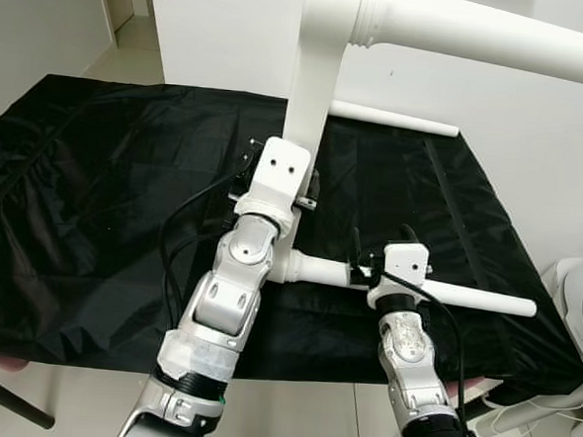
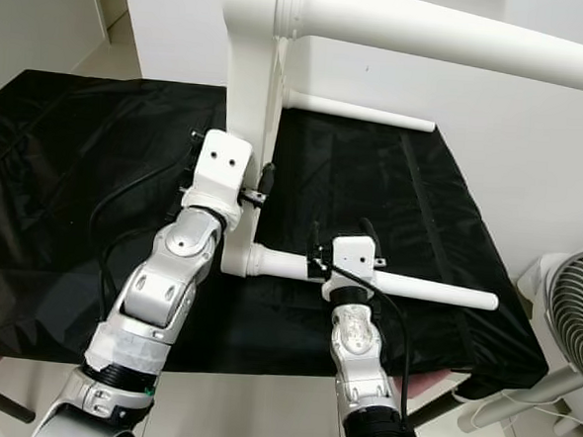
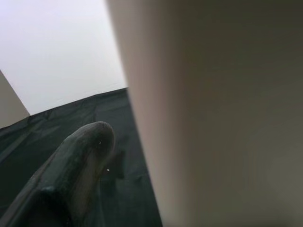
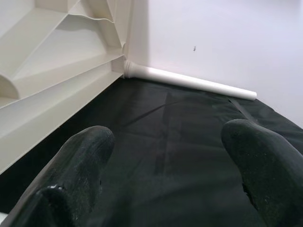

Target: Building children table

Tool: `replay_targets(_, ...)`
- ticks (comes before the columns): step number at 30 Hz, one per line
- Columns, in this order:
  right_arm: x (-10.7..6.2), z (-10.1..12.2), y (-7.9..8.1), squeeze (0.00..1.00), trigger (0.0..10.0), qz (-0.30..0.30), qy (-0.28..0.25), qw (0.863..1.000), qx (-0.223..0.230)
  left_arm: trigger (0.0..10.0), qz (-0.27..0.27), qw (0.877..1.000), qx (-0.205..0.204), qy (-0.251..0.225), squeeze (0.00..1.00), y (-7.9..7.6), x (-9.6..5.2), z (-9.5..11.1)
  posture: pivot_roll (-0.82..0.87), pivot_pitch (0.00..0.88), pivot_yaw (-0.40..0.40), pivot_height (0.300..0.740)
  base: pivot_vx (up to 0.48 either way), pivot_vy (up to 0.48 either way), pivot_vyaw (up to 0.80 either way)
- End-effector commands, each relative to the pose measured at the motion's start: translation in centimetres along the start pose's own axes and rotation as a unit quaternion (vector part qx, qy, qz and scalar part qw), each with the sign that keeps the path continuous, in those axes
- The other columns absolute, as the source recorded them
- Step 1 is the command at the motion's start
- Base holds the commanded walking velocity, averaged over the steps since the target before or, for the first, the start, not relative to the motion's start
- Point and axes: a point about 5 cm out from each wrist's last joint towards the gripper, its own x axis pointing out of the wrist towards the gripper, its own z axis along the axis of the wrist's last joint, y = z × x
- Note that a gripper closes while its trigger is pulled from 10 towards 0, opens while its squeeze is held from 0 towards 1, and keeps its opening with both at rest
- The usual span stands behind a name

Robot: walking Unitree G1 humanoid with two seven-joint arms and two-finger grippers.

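Right arm: nearest the camera, it rises from the near edge on the right, and the right gripper (image 1: 378, 256) sits over the near table leg (image 1: 406, 285).
Right fingers: in the right wrist view the two black fingers (image 4: 78, 177) stand wide apart with bare black cloth between them; whether they touch the leg below cannot be told.
Left arm: it reaches up from the near left, and the left gripper (image 1: 280, 168) is pressed against the edge of the white table top (image 1: 315, 71).
Left fingers: the left wrist view shows one black finger (image 3: 75, 170) just beside a broad white surface; the other finger is hidden, so the grip cannot be told.
Children's table: the white plastic table top stands on its edge on the black cloth (image 1: 95, 197), near the middle, tilted up toward the camera.
Near table leg: it lies level, pointing right from the lower corner of the top, its free end out near the right edge of the cloth.
Far table leg (image 1: 392, 117): it points right along the white wall (image 1: 532, 164), low over the far edge of the cloth.
Upper table leg (image 1: 491, 38): it runs across the top right, close to the camera.
Fan (image 2: 572, 325): a white fan stands on the floor at the near right, beside the cloth-covered surface.
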Motion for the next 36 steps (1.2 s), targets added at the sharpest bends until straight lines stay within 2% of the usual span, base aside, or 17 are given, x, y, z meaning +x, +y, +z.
replay_targets(1,-0.3,-0.1,0.0,0.0,10.0,-0.002,0.006,1.0,0.0,10.0,0.088,0.996,-0.031,0.0,0.0,-1.1,0.5,1.8,0.01,0.067,-0.018,0.74,0.0,0.0,0.0)
replay_targets(4,-0.3,-0.1,0.1,0.0,10.0,-0.003,0.007,1.0,0.0,10.0,0.099,0.995,-0.031,0.011,0.0,-1.2,0.6,1.8,0.01,0.069,-0.017,0.74,0.0,0.0,0.0)
replay_targets(6,-0.4,-0.2,0.1,0.0,10.0,-0.006,0.009,1.0,0.001,10.0,0.153,0.987,-0.002,0.039,0.0,-0.8,0.7,1.6,0.01,0.076,-0.015,0.74,0.0,0.0,0.0)
replay_targets(7,-0.4,-0.2,0.1,0.0,10.0,-0.007,0.009,1.0,0.001,4.8,0.177,0.983,0.005,0.047,0.0,-0.5,0.7,1.6,0.01,0.077,-0.013,0.74,0.0,0.0,0.0)
replay_targets(8,-0.4,-0.2,0.1,0.0,10.0,-0.007,0.009,1.0,0.001,4.8,0.177,0.983,0.005,0.047,0.0,-0.5,0.7,1.6,0.01,0.077,-0.013,0.74,0.0,0.0,0.0)
replay_targets(9,-0.5,-0.2,0.1,0.0,10.0,-0.008,0.009,1.0,0.002,0.0,0.194,0.98,0.004,0.052,0.0,-0.3,0.7,1.5,0.01,0.077,-0.013,0.74,0.0,0.0,0.0)
replay_targets(21,-0.6,-0.2,-0.1,0.0,10.0,-0.013,0.012,1.0,-0.001,0.0,0.224,0.973,0.007,0.049,0.0,0.4,0.6,1.4,0.01,0.083,-0.009,0.74,0.0,0.0,0.0)
replay_targets(24,-0.7,-0.3,-0.3,0.0,10.0,-0.018,0.014,1.0,-0.002,0.0,0.242,0.969,0.022,0.035,0.0,2.2,0.3,1.4,0.0,0.082,-0.007,0.74,0.0,0.0,0.0)
replay_targets(25,-0.7,-0.3,-0.3,0.0,10.0,-0.018,0.014,1.0,-0.002,0.0,0.242,0.969,0.022,0.035,0.0,2.2,0.3,1.4,0.0,0.082,-0.007,0.74,0.0,0.0,0.0)
replay_targets(27,-0.8,-0.4,-0.3,0.0,10.0,-0.018,0.015,1.0,-0.003,0.0,0.256,0.965,0.039,0.025,0.0,4.1,-0.1,1.5,0.0,0.081,-0.008,0.74,0.0,0.0,0.0)
replay_targets(29,-0.8,-0.4,-0.3,0.0,10.0,-0.018,0.015,1.0,-0.003,0.0,0.256,0.965,0.039,0.025,0.0,4.1,-0.1,1.5,0.0,0.081,-0.008,0.74,0.0,0.0,0.0)
replay_targets(34,-0.7,-0.4,-0.5,0.0,10.0,-0.019,0.015,1.0,-0.006,0.0,0.309,0.948,0.078,0.013,0.0,8.8,-2.0,1.3,0.01,0.078,-0.01,0.74,0.0,0.0,0.0)
replay_targets(35,-0.7,-0.4,-0.5,0.0,10.0,-0.019,0.015,1.0,-0.006,0.0,0.309,0.948,0.078,0.013,0.0,8.8,-2.0,1.3,0.01,0.078,-0.01,0.74,0.0,0.0,0.0)
replay_targets(36,-0.7,-0.4,-0.5,0.0,10.0,-0.02,0.015,1.0,-0.006,0.0,0.318,0.944,0.084,0.011,0.0,9.5,-2.4,1.4,0.01,0.076,-0.012,0.74,0.0,0.0,0.0)
